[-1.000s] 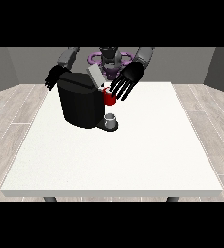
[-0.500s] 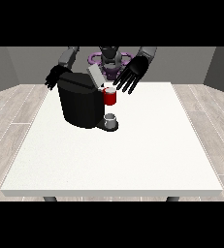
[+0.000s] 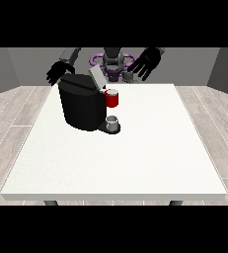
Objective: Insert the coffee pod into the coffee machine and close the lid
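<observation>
White matte table [image 3: 135, 163] bears a boxy black coffee machine [image 3: 83, 106]; both hands [image 3: 146, 63] [image 3: 56, 73] hover spread, grasping nothing.

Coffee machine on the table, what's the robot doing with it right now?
A black coffee machine stands on the white table with its lid tilted up. There is a red thing at the machine and a small grey cup on its base. The hand at the view's right is raised clear, fingers spread. The hand at the view's left hovers behind the machine.
</observation>
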You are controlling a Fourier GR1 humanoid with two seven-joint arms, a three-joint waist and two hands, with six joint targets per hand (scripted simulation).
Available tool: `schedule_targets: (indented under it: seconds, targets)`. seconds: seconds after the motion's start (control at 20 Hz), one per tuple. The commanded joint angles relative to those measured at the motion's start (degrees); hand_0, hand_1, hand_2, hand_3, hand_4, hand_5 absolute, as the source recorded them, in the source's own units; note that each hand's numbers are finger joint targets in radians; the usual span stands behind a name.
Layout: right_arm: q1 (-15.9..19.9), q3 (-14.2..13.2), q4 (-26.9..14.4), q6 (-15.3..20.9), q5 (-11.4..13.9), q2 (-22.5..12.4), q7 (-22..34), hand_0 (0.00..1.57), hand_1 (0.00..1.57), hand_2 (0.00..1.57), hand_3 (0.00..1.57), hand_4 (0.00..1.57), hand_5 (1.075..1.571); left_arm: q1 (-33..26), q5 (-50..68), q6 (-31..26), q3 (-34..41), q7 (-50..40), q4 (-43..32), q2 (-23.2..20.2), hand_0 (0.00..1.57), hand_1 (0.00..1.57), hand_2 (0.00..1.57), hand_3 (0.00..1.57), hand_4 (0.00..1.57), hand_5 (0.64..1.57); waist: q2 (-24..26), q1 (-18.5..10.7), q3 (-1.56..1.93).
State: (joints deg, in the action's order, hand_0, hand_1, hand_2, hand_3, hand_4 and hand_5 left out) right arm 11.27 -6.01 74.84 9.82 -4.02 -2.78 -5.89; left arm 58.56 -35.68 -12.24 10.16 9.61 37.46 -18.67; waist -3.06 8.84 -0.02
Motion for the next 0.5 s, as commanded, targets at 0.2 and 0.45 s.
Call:
schedule_targets:
  seconds: [0.2,0.45]
  targets:
    - [-8.0,-1.4,0.3,-3.6,-1.0,-3.1,-2.0,0.0,0.0,0.0,0.0,0.43,1.571,-12.4,13.8,-3.2,9.1,4.7,0.5,8.5,0.0,0.0,0.0,0.0,0.0,1.571,11.9,-6.3,-0.02]
    - [-6.3,0.8,4.2,-6.6,-1.2,-4.9,2.7,0.0,0.0,0.0,0.0,0.37,1.571,-18.2,15.9,-1.3,9.8,4.0,1.5,12.2,0.0,0.0,0.0,0.0,0.19,1.571,16.8,-9.2,0.01]
